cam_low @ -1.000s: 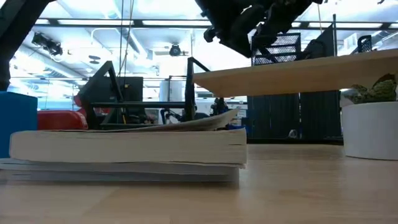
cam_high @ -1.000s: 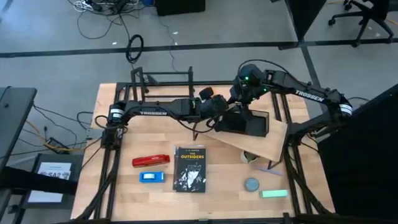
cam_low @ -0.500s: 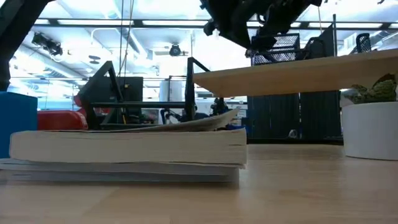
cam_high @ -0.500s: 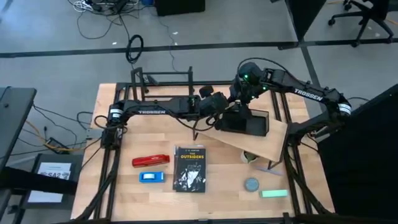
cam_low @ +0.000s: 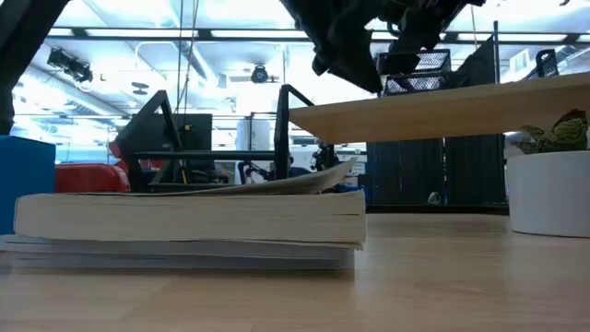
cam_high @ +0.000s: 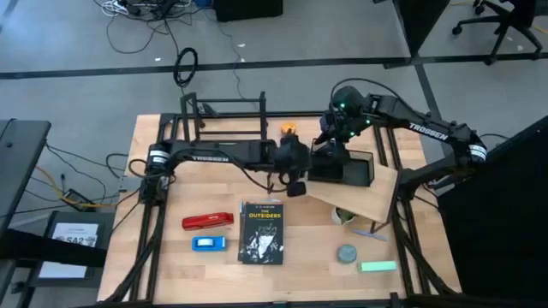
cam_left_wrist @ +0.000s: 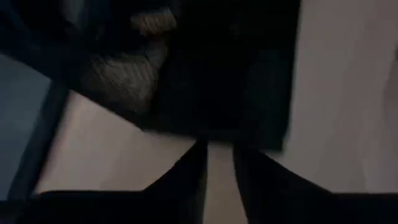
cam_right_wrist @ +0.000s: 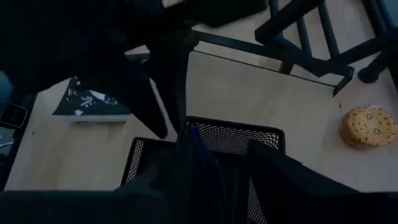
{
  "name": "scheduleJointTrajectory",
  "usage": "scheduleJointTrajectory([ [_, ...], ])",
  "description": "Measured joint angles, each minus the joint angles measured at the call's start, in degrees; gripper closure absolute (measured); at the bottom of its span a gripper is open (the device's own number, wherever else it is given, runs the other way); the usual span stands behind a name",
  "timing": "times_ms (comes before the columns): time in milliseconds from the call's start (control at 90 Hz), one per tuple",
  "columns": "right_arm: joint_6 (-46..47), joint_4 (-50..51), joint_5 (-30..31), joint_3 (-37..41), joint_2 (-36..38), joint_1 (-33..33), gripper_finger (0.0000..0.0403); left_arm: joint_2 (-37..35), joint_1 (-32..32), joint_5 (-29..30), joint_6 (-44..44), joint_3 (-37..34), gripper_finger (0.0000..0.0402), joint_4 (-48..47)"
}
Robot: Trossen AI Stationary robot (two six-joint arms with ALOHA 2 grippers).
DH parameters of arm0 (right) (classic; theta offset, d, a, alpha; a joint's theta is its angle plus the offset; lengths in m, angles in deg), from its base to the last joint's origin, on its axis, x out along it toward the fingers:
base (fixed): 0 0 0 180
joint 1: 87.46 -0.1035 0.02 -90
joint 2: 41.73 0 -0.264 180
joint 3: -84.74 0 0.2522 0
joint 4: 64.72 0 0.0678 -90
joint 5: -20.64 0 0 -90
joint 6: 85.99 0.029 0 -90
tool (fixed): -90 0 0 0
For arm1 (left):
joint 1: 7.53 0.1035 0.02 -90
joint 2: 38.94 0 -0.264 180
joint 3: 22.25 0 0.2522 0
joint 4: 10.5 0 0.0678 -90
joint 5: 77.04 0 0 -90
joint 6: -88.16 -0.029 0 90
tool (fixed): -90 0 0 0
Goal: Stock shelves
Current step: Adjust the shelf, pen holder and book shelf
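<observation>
The wooden plank shelf (cam_high: 360,195) stands slanted at the table's right, and the black tube rack (cam_high: 221,115) stands at the far edge. A black mesh organizer (cam_high: 342,168) sits on the plank (cam_low: 442,106). My right gripper (cam_right_wrist: 229,168) is open and points down into the organizer (cam_right_wrist: 236,140), with a slim dark-blue thing (cam_right_wrist: 195,142) beside one finger. My left gripper (cam_left_wrist: 220,180) is partly open and hangs over the plank's left end (cam_high: 297,181), facing the organizer's dark wall (cam_left_wrist: 217,81). My right gripper has its fingers (cam_right_wrist: 273,171) down in the mesh organizer's open top. Whether a finger touches the slim dark-blue thing or the mesh wall, I cannot tell. My left gripper touches nothing.
A paperback (cam_high: 261,231) lies at the near middle, with a red stapler (cam_high: 207,221) and a small blue box (cam_high: 209,244) to its left. A white plant pot (cam_low: 548,189) stands under the plank. A grey disc (cam_high: 346,253), a green block (cam_high: 377,266) and an orange round thing (cam_high: 289,130) also lie about.
My left gripper has drawn back from the organizer's left end toward the table's near edge and tipped downward, uncovering the orange round thing behind it. My right gripper has stayed over the organizer.
</observation>
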Motion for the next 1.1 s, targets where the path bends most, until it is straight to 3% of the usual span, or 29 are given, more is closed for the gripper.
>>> scheduleJointTrajectory([
  [100, 0.0, 0.0, 0.0, 0.0, 0.2, -0.2, 0.0252, 0.1, -0.8, -2.4, -1.7, 0.1, 0.0275, 0.0],
  [233, 0.1, 0.0, 0.2, 0.0, 0.2, -0.7, 0.0266, 0.0, -3.3, -0.9, -6.5, 0.3, 0.0239, 0.7],
  [467, 0.5, -0.2, 0.7, 0.0, 0.2, -2.6, 0.0276, 0.0, -7.8, 8.5, -13.4, -0.3, 0.0236, 5.2],
  [589, 1.1, -0.9, 1.3, 0.0, 0.2, -3.6, 0.0267, 0.0, -7.9, 9.6, -14.5, -2.7, 0.0242, 11.7],
  [856, 3.0, -1.0, 1.4, 0.0, 0.2, -4.5, 0.0273, 2.2, -4.9, 5.0, -10.2, -3.7, 0.0283, 11.4],
  [1100, 3.1, -1.4, 3.7, 0.1, 1.2, -4.8, 0.0262, 2.1, -5.1, 6.2, -10.5, -0.9, 0.0392, 6.7],
])
